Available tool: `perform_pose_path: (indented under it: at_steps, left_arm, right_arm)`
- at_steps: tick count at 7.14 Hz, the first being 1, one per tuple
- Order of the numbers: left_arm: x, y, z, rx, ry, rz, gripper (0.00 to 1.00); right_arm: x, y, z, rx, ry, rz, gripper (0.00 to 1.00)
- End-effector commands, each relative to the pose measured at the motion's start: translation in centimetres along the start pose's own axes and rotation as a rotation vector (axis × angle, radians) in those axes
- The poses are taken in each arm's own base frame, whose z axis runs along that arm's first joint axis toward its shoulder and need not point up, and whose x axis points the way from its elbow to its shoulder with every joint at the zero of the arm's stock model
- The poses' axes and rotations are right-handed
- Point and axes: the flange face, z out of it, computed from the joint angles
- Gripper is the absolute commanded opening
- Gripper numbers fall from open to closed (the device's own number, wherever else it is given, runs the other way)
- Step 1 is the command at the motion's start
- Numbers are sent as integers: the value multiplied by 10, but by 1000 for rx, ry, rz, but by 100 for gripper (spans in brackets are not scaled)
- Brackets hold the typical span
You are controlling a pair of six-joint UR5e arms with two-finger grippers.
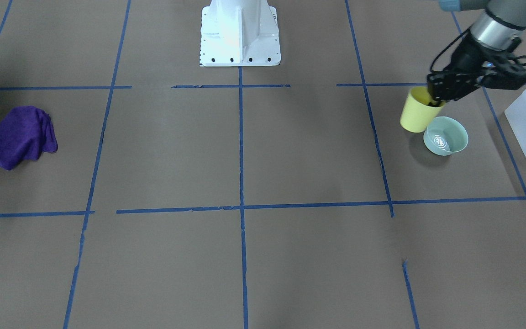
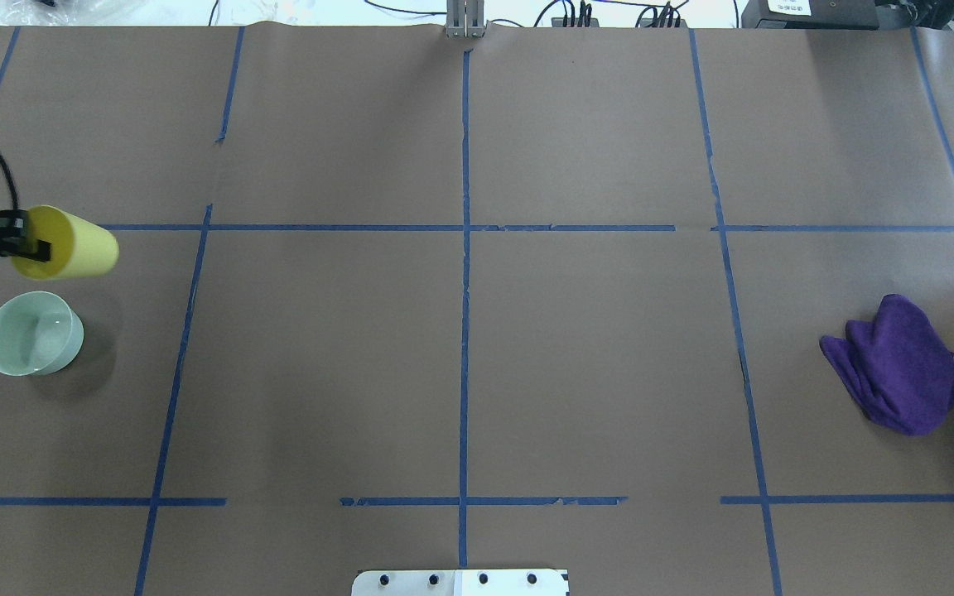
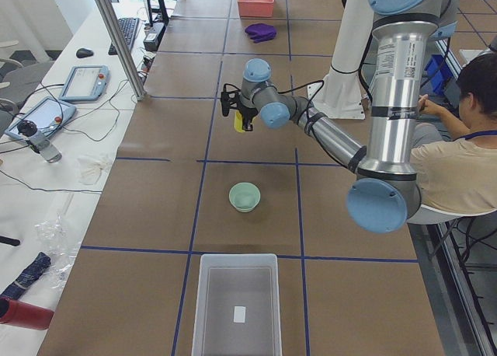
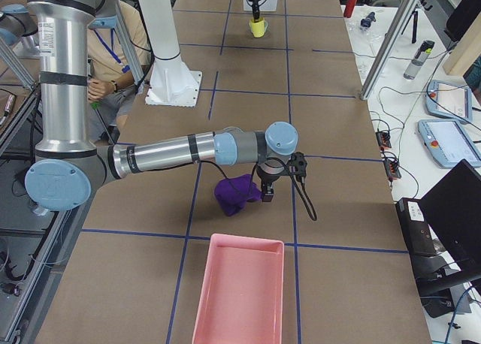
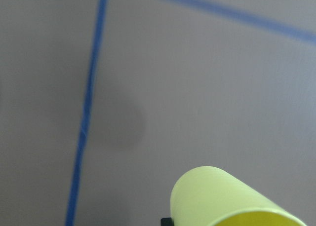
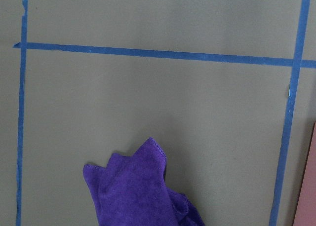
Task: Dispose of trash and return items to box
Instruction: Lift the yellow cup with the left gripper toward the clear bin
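No word or number can be read anywhere. The left arm carries a white sticker with dark print, too small to make out. The right arm bears a similar one. A small white label lies inside the box, and it looks blank. A black case beyond the table has an unreadable white tag. The bowl shows a pale star-like mark inside.

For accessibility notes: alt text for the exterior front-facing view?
The left gripper grips the yellow cup by its rim, beside the mint-green bowl. The translucent box sits at the view's right edge, a purple cloth at its far left.
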Motion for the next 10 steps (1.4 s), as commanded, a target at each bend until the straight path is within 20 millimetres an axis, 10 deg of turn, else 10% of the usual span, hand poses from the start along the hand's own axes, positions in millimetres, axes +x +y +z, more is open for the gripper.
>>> perform_pose_path:
  at_steps: [1,3,5,6,10]
  left_arm:
    - [-137,-7,-28,17,-116,204,0]
    - [-298,-22,-33,-19,-149,344,0]
    - [-406,-29,-9,-97,-181,419,0]
    - [-438,-38,-10,-112,-198,436,0]
    - [-460,-6,5,-157,-186,393,0]
  right_arm:
    - [0,0,3,-6,0,0,100]
    - [-2,0,4,-8,-1,-2,100]
    - [-2,-1,6,-12,-1,-5,100]
    - [-2,-1,6,-12,-1,-5,100]
    - [-4,-1,9,-19,-1,-8,100]
